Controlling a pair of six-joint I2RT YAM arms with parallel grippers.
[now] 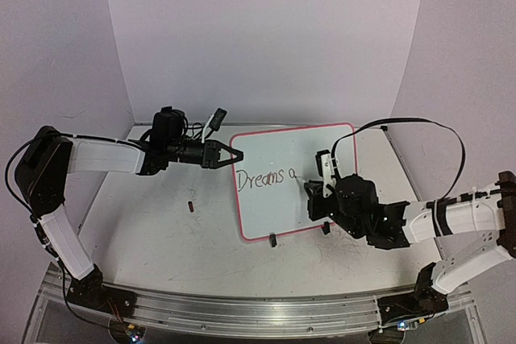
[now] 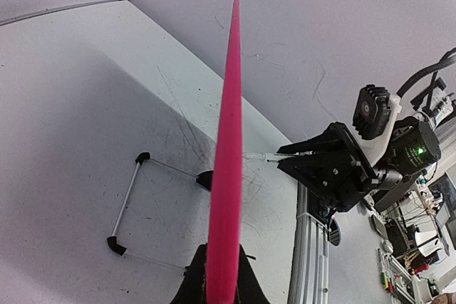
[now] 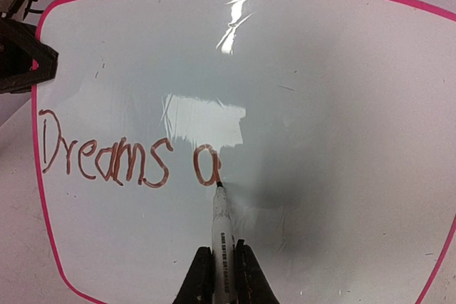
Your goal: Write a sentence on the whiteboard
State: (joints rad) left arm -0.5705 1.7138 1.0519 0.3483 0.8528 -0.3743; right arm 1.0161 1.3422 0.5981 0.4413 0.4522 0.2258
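1. Left claw (image 1: 232,154): find it at the left edge of the whiteboard (image 1: 278,213). Its fingers are pressed together on the pink rim, one on each face of the board. In the left wrist view the rim runs edge-on up the middle of the picture, and the two dark fingertips (image 2: 194,284) pinch its lower end.

2. Right claw (image 1: 316,191): find it in front of the board's right half, near the writing. In the right wrist view its fingers (image 3: 197,279) are closed on the barrel of a white marker (image 3: 222,236). The marker points away from the claw, and its dark tip touches the board face at the lower right of the last written letter.

3. Whiteboard: it stands tilted on the tabletop (image 1: 161,231), slightly right of centre, between the two arms. Two small black feet show at its near edge.

4. The sentence (image 3: 128,158): you can read "Dreams a" in one line on the left half of the board. The right half of the board face is unmarked.

5. A small dark object (image 1: 190,206) lies on the tabletop left of the board, well apart from both claws.
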